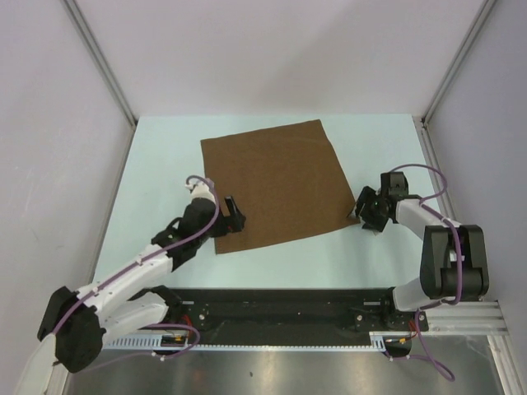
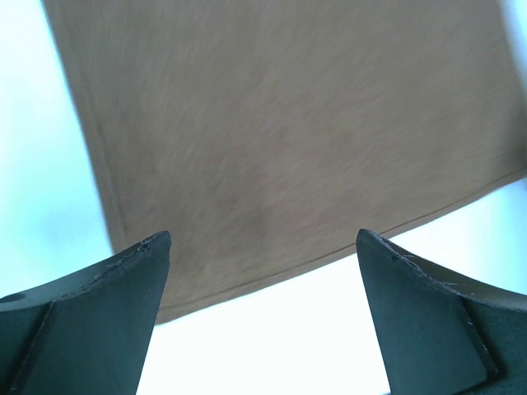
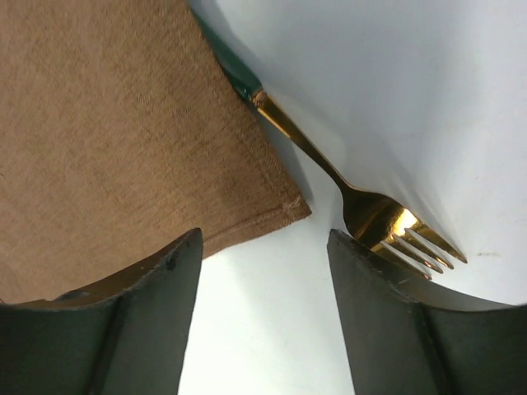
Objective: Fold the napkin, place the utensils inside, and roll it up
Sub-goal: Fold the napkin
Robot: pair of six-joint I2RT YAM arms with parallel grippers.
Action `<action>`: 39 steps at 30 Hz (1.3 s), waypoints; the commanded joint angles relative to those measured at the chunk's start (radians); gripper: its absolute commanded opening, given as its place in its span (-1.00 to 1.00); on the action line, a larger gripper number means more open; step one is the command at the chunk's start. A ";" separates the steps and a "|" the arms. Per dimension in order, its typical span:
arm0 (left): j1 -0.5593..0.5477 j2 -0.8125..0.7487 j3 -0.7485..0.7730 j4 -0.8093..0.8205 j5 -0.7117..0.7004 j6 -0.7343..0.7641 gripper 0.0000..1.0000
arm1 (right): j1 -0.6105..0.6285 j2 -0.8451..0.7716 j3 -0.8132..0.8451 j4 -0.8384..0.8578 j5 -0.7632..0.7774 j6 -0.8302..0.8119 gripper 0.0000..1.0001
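Note:
The brown napkin (image 1: 276, 185) lies flat and unfolded on the pale table. My left gripper (image 1: 233, 214) hovers open over its near left corner; in the left wrist view the napkin (image 2: 288, 123) fills the top and the gripper (image 2: 263, 239) has only cloth edge and table between its fingers. My right gripper (image 1: 366, 216) is open at the napkin's near right corner. In the right wrist view the napkin (image 3: 123, 123) corner sits just ahead of the gripper (image 3: 263, 234). The fork (image 3: 362, 206) lies along the cloth's edge, gold tines by the right finger, dark handle partly tucked against the cloth.
Grey walls and metal frame posts (image 1: 99, 58) close in the table (image 1: 165, 148) on the left, right and back. A black rail (image 1: 280, 309) with the arm bases runs along the near edge.

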State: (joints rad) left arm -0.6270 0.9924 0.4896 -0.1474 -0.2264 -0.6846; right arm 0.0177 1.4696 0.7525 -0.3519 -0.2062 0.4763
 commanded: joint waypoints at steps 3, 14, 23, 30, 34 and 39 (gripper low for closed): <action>0.099 -0.080 0.168 -0.118 0.120 0.118 1.00 | -0.010 0.044 0.013 0.063 0.019 0.012 0.20; 0.173 -0.061 0.332 -0.205 0.219 0.241 0.99 | -0.012 0.083 0.024 0.077 0.053 0.005 -0.14; 0.222 -0.077 0.412 -0.258 0.229 0.336 1.00 | -0.010 0.130 0.034 0.105 0.051 0.001 -0.66; 0.248 -0.067 0.421 -0.270 0.243 0.385 0.99 | -0.010 0.060 0.077 0.044 0.056 -0.019 -1.00; 0.262 -0.070 0.432 -0.281 0.155 0.431 0.99 | 0.065 0.023 0.178 -0.013 0.076 -0.008 -1.00; 0.297 -0.100 0.391 -0.250 0.136 0.450 0.99 | 0.191 0.114 0.408 -0.041 0.126 0.012 -1.00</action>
State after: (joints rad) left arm -0.3691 0.9264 0.8719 -0.4286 -0.0559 -0.2810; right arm 0.1230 1.5471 0.9672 -0.3851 -0.1265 0.4709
